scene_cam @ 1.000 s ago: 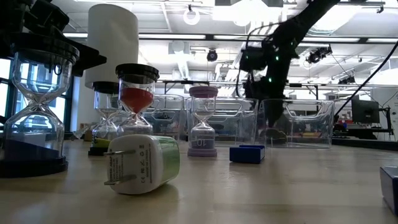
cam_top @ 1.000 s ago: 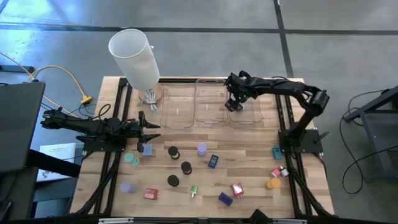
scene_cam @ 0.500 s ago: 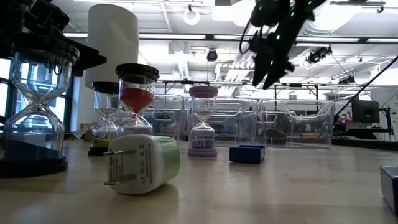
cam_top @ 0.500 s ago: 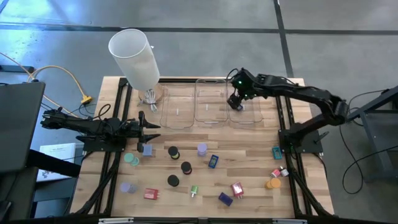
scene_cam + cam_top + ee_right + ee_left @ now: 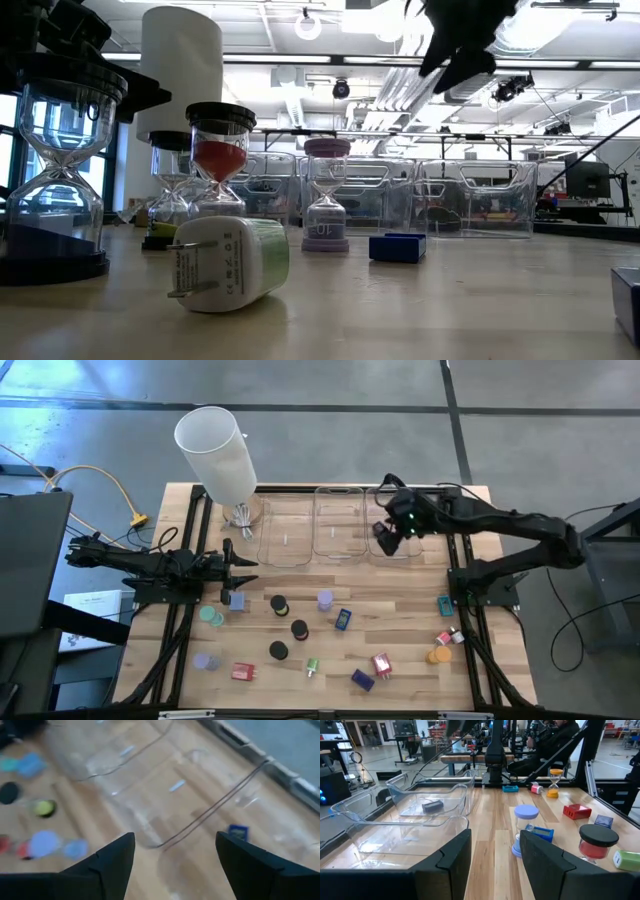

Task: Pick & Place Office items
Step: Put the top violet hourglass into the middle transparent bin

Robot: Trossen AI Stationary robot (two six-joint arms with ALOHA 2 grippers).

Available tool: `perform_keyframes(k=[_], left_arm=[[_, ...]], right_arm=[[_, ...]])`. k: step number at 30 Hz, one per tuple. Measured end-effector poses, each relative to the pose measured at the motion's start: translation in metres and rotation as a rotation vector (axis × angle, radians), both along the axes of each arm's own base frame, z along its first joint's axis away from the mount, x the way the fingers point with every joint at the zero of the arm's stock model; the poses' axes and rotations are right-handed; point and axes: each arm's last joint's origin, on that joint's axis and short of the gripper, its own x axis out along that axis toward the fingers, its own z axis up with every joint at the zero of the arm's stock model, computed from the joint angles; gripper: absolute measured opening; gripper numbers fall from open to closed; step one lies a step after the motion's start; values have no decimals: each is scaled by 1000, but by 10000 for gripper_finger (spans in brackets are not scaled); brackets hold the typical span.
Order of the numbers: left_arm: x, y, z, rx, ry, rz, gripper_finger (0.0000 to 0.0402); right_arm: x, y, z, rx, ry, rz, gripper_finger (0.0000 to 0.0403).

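My right hand (image 5: 384,538) hangs open and empty above the tray (image 5: 395,550), a blue piece (image 5: 238,832) lying inside below it. Left hand (image 5: 232,570) parted, empty, low over desk (image 5: 400,610); lavender hourglass (image 5: 525,829) just ahead.

Two black jointed arms (image 5: 480,520); a green light glows on the right one

Table (image 5: 400,620): pale wood planks, smooth matt finish. Trays (image 5: 338,525): clear glossy plastic. Cylinder (image 5: 215,450), upper left: white translucent plastic, matt. Hourglasses (image 5: 218,160): glossy glass bulbs, matt plastic caps.
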Motion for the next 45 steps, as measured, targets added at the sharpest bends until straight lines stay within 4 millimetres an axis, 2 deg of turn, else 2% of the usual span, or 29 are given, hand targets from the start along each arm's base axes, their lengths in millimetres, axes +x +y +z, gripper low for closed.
perform_keyframes(k=[5,13,19,25,31,38,45], left_arm=[[0,0,0,0,0,0,163],[0,0,0,0,1,0,163],[0,0,0,0,0,0,163],[0,0,0,0,0,0,163],[0,0,0,0,0,0,163],[0,0,0,0,1,1,163],[0,0,0,0,0,0,163]], right_arm=[[-2,28,5,72,-46,25,267],[-1,85,1,130,-63,55,267],[-3,128,-5,1,-127,-14,267],[4,163,-24,-201,-207,-121,267],[23,180,-48,-323,-243,-178,267],[41,187,-70,-338,-202,-177,267],[47,185,-72,-344,-224,-201,267]])
